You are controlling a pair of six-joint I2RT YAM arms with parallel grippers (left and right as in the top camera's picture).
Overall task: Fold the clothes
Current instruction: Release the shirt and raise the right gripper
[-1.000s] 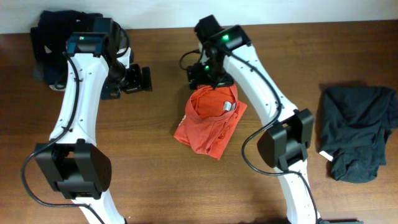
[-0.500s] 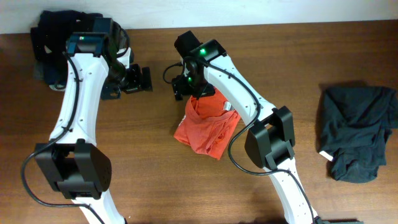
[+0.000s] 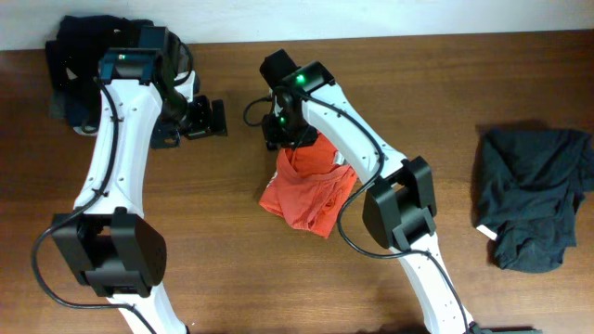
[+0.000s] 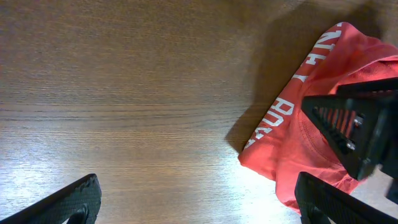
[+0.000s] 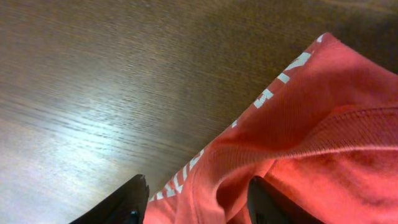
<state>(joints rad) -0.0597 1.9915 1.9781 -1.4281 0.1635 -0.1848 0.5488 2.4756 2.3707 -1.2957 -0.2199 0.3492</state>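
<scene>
A crumpled red shirt (image 3: 311, 190) with white lettering lies mid-table. My right gripper (image 3: 283, 130) is at its upper left edge. In the right wrist view the fingers (image 5: 199, 205) are closing on a bunched fold of the red cloth (image 5: 311, 124). My left gripper (image 3: 218, 118) hovers to the left of the shirt, apart from it. In the left wrist view its jaws (image 4: 199, 199) are wide open over bare wood, with the shirt (image 4: 298, 143) to the right. The right gripper's black body (image 4: 357, 130) lies on the shirt.
A dark pile of clothes (image 3: 79, 51) sits at the back left corner behind the left arm. Another dark garment (image 3: 534, 195) lies crumpled at the right side. The wooden table (image 3: 213, 232) is bare in front of the shirt.
My right gripper has moved left along the shirt's top edge, leaving the red cloth where it was. The left arm has not moved.
</scene>
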